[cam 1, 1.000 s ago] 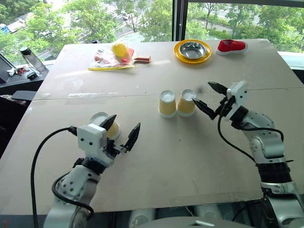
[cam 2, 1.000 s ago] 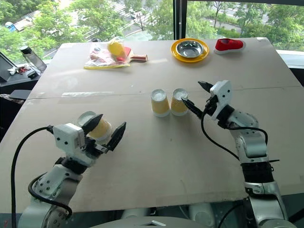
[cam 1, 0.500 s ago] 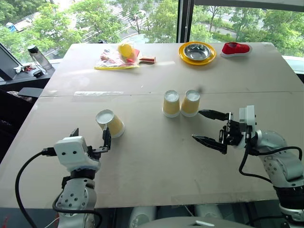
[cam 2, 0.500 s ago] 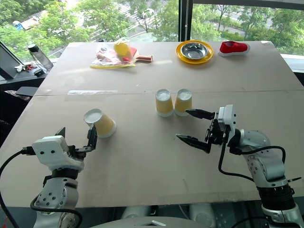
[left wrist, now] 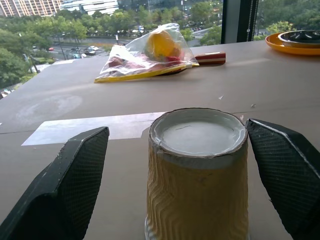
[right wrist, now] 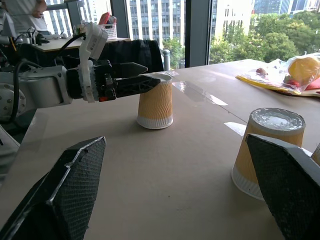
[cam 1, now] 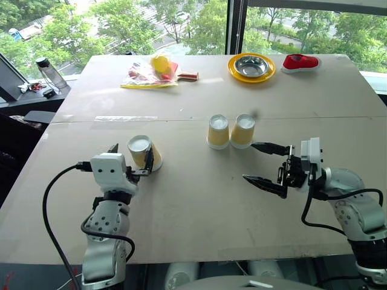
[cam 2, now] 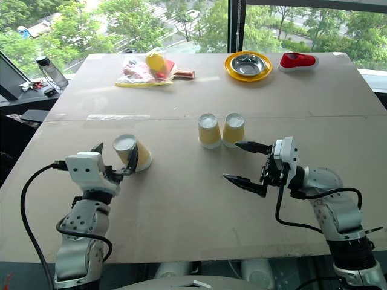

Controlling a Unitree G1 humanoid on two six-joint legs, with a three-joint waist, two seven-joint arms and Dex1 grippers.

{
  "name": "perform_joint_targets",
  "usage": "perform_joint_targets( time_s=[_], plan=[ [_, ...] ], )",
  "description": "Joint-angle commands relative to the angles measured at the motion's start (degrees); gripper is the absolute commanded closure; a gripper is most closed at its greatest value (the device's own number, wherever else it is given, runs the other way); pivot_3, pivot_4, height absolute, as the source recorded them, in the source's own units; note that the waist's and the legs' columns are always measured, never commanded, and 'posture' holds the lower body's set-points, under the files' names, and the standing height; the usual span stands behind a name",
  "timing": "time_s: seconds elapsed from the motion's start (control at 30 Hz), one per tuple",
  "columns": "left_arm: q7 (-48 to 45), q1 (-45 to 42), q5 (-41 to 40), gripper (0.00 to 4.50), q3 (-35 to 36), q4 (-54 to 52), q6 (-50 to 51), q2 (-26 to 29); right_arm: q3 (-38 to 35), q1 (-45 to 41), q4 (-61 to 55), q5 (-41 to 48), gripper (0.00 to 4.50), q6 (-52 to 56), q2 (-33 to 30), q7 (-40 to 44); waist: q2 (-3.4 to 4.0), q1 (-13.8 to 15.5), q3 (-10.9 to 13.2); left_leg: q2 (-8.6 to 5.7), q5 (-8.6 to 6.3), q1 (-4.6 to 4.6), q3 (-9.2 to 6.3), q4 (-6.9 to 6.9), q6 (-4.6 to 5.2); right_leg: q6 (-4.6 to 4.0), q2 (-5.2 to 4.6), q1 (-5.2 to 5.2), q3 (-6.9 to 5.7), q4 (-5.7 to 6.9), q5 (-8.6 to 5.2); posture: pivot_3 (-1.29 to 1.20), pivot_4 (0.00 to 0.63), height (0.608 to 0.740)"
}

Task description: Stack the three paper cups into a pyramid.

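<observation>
Your third cup (cam 1: 143,151) stands upside down on the table (cam 1: 199,205), well left of the base pair (cam 1: 230,131), which sit touching, bases up. Your left tool (cam 1: 130,164) has come forward since a second ago and now brackets that cup, fingers spread, not yet gripping. Your right tool (cam 1: 266,164) has backed off the pair and hangs released. Closing the left looks like the next move.
</observation>
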Motion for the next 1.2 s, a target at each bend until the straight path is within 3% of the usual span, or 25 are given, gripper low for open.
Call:
perform_joint_targets(
  time_s=[0.03, 0.5, 0.83, 1.2],
  plan=[
    [-0.64, -0.40, 0.28, 0.00, 0.48, 1.84, -0.61, 1.02, -0.41, 0.23, -2.57, 0.34, 0.06, -1.14, 0.55, -0.60, 0.00, -0.06, 0.00, 0.01, 0.00, 0.00, 0.01, 0.00, 0.00, 0.00, 0.00, 0.00, 0.02, -0.01, 0.00, 0.00, 0.150, 0.740],
    [-1.56, -2.97, 0.13, 0.00, -0.33, 4.96, -1.75, 1.23, 0.05, 0.09, -2.88, -0.09, 0.06, -1.61, 1.60, -1.49, 0.01, -0.04, -0.01, 0.03, 0.00, 0.02, -0.01, 0.00, 0.00, 0.00, -0.01, 0.00, 0.01, 0.01, 0.00, 0.00, 0.150, 0.740],
    [-1.61, -1.29, -0.15, 0.00, -0.06, 3.55, -9.47, -0.76, 0.18, 0.32, -2.65, -0.37, 0.06, -2.29, 1.96, -1.63, 0.00, 0.01, 0.00, 0.07, 0.00, 0.00, -0.01, 0.00, 0.00, 0.00, -0.03, -0.01, 0.01, 0.00, 0.00, 0.00, 0.150, 0.740],
    [-2.88, -2.25, 0.32, 0.00, -1.20, 7.64, -7.92, 0.41, -0.10, 0.29, -3.12, -0.07, 0.06, -2.13, 1.71, -1.92, -0.01, 0.00, 0.00, 0.03, 0.00, -0.01, -0.01, 0.00, 0.00, 0.01, -0.03, -0.01, -0.01, -0.01, 0.00, 0.00, 0.150, 0.740]
  ],
)
